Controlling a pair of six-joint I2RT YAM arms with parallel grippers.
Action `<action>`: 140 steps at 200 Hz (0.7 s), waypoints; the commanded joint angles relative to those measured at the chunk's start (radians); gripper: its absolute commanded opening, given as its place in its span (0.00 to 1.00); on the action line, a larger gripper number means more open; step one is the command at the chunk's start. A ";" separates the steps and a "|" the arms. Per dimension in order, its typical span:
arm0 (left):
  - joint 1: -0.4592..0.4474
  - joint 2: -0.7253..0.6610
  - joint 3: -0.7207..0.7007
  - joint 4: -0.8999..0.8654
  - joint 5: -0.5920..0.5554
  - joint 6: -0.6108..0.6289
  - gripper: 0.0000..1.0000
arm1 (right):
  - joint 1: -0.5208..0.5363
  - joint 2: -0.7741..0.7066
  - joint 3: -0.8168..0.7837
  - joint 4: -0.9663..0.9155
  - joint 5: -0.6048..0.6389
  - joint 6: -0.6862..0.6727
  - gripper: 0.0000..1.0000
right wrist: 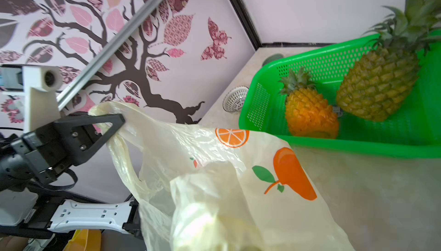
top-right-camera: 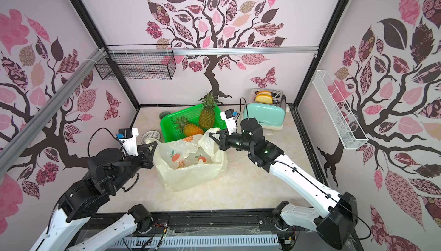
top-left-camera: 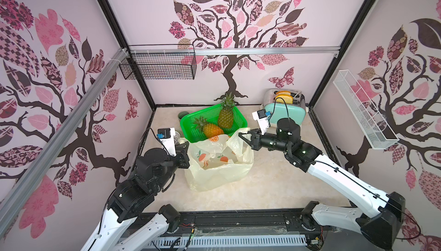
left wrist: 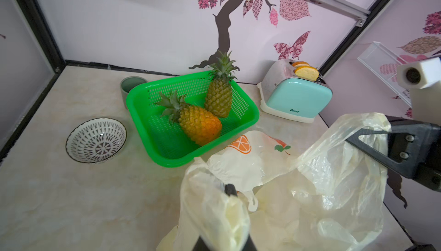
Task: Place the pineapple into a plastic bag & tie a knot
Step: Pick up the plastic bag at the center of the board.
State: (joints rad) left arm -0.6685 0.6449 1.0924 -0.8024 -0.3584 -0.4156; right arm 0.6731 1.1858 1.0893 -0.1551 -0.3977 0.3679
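The plastic bag [right wrist: 214, 156] hangs clamped in my left gripper [top-left-camera: 186, 144] and right gripper [top-left-camera: 241, 136], mouth held open beside the green basket [top-left-camera: 191, 121]. Loading comes next: one gripper must release to fetch a pineapple [top-left-camera: 212, 130].

The plastic bag [top-left-camera: 219, 171], thin pale-yellow film printed with orange fruit, sits open-mouthed with its two straps held up and apart; it looks empty, though the film blurs that. Just behind it, in the green basket [top-left-camera: 191, 123], an orange pineapple [top-left-camera: 212, 129] lies tilted beside an upright greenish pineapple [top-left-camera: 225, 116].
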 commanded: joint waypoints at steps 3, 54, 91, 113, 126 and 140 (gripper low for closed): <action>0.000 -0.005 0.005 -0.029 -0.129 -0.016 0.00 | 0.003 0.013 0.098 -0.057 0.087 -0.032 0.07; -0.001 -0.071 0.017 0.005 -0.366 0.042 0.00 | 0.114 0.157 0.168 0.060 0.000 -0.047 0.14; -0.001 -0.138 -0.102 0.116 -0.269 0.096 0.00 | 0.125 0.213 0.187 0.039 0.007 -0.063 0.31; 0.000 -0.169 -0.175 0.174 -0.153 0.124 0.00 | 0.123 0.194 0.245 -0.135 0.037 -0.195 0.51; 0.000 -0.182 -0.205 0.186 -0.112 0.142 0.00 | 0.114 0.165 0.273 -0.228 0.066 -0.289 0.61; 0.000 -0.196 -0.230 0.185 -0.096 0.149 0.00 | 0.096 0.121 0.279 -0.288 0.099 -0.344 0.71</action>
State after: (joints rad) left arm -0.6682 0.4789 0.8948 -0.6777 -0.5388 -0.3115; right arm 0.7914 1.3972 1.2972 -0.2955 -0.3584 0.1841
